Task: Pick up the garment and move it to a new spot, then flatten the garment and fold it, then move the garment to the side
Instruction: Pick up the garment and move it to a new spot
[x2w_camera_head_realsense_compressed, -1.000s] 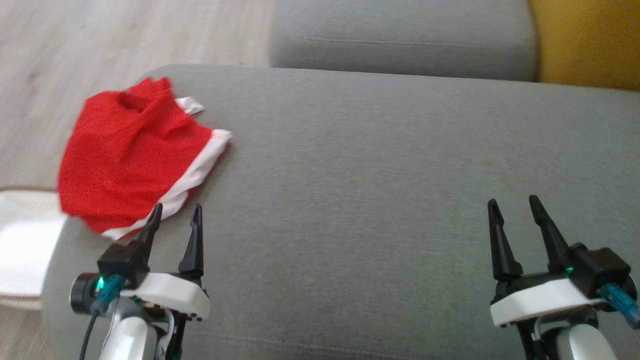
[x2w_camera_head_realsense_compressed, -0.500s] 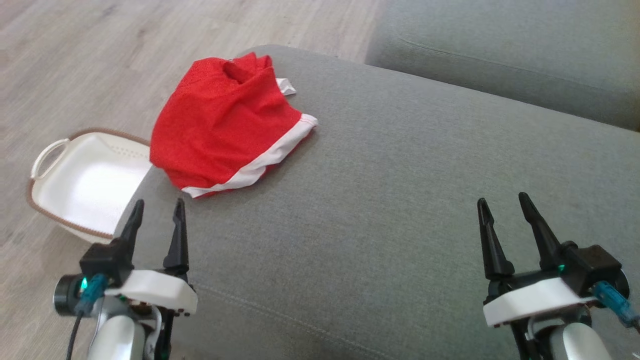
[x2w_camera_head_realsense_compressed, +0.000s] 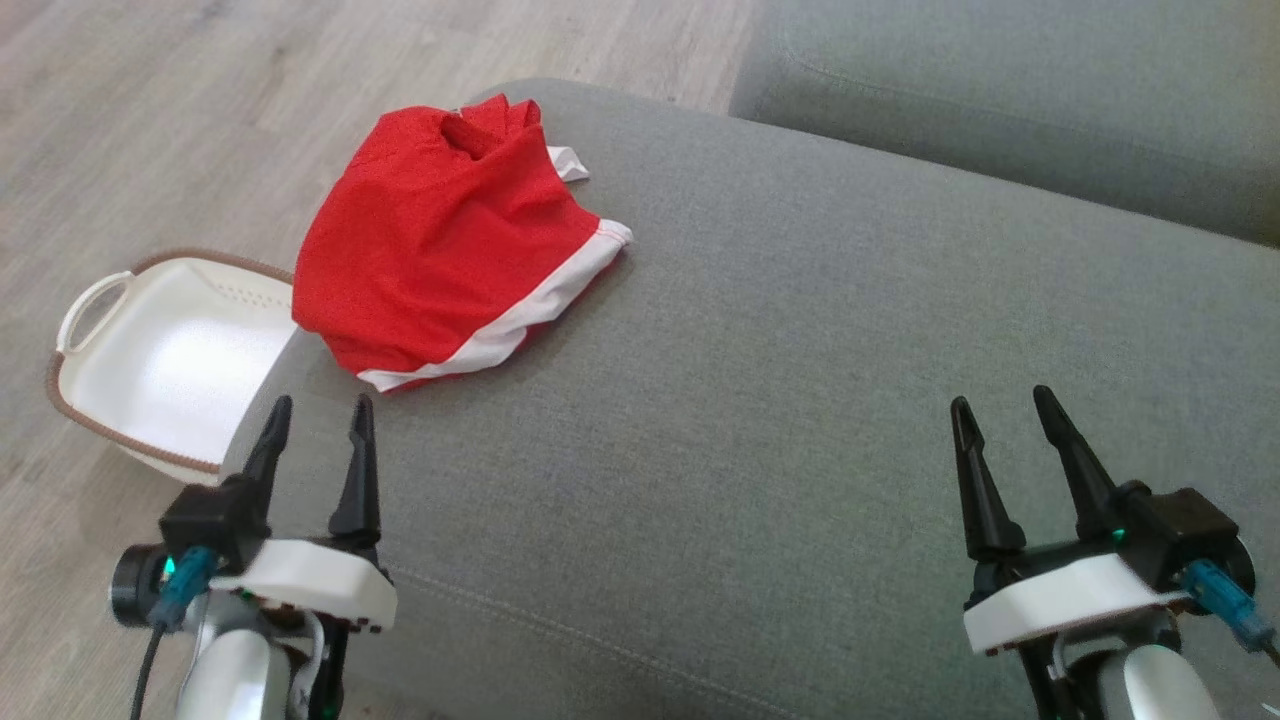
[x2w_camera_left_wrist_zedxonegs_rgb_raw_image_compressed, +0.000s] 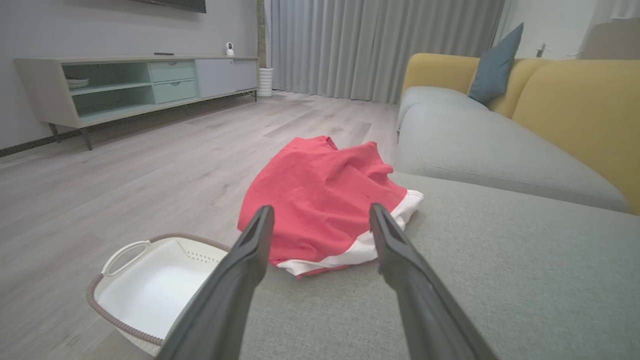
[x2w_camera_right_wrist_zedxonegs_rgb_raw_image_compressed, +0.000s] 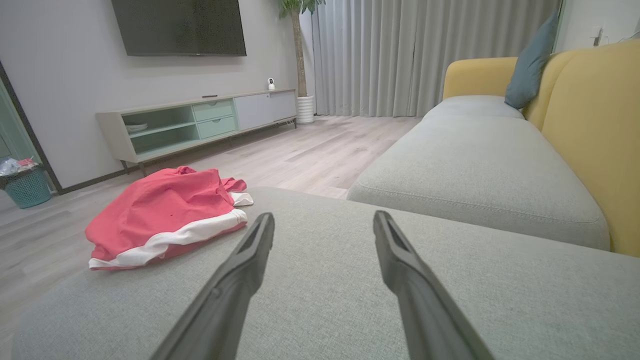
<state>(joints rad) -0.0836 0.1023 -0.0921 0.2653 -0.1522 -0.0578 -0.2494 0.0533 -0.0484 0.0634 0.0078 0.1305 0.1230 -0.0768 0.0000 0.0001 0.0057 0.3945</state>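
We see soft, even daylight — faint shadows, no glare — with wrist views bending toward their edges.

We see the grey cushion (x2w_camera_head_realsense_compressed: 800, 400) carrying a red garment (x2w_camera_head_realsense_compressed: 440, 240) (white-trimmed) just beyond our left fingers (x2w_camera_head_realsense_compressed: 357, 470). Left of them, a basket (x2w_camera_head_realsense_compressed: 160, 360) sits on the floor (x2w_camera_head_realsense_compressed: 150, 120).

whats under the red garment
The grey cushion: the garment lies bunched on its corner, near the edge beside the floor basket. Anything tucked beneath the cloth is covered.
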